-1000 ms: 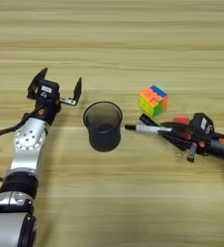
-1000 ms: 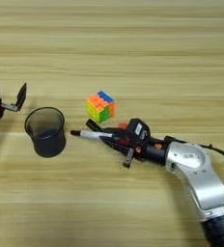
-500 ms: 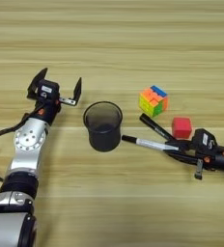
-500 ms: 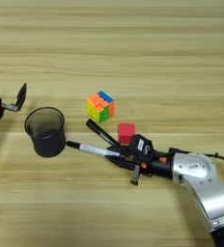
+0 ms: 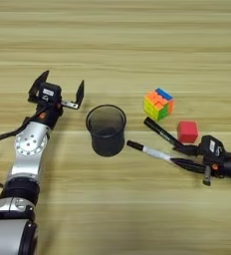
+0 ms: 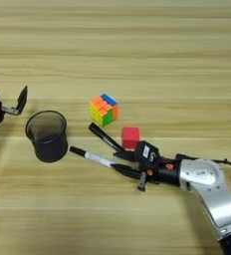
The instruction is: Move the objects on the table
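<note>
Right gripper (image 6: 121, 163) fingers pinch the white pen (image 6: 95, 158) and black marker (image 6: 105, 138) loosely; either could slip. Left gripper (image 5: 56, 92) idles, fingers spread.

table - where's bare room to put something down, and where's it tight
The table is bare across the whole far strip beyond the puzzle cube and mesh cup, and along the near edge below the right gripper. It is crowded around the marker, white pen and red cube. The open left gripper leaves only a narrow gap to the cup.
</note>
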`<state>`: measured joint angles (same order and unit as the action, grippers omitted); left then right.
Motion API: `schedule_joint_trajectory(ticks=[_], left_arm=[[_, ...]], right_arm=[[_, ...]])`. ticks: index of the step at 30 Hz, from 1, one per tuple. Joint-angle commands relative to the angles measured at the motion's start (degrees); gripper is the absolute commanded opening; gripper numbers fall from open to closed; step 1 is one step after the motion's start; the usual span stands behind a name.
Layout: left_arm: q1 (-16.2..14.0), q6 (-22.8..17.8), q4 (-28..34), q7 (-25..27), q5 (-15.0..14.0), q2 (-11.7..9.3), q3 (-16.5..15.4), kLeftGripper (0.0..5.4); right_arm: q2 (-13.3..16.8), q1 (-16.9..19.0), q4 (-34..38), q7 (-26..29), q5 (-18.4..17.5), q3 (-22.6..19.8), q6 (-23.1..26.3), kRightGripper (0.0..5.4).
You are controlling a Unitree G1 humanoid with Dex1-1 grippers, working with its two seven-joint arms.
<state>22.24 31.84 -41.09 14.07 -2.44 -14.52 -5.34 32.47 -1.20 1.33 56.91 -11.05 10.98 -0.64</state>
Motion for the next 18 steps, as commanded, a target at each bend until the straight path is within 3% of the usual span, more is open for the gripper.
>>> schedule_joint_trajectory(ticks=[1,18], left_arm=[[1.2,0.4,-0.5,-0.3,1.0,-0.4,0.4,5.40],[2.2,0.6,-1.4,-0.4,1.1,-0.5,0.4,5.40]], right_arm=[[0.5,-0.3,0.9,0.6,-1.1,-1.1,-0.4,1.96],[-2.5,-4.0,3.4,-1.8,-8.3,-6.5,1.2,3.82]])
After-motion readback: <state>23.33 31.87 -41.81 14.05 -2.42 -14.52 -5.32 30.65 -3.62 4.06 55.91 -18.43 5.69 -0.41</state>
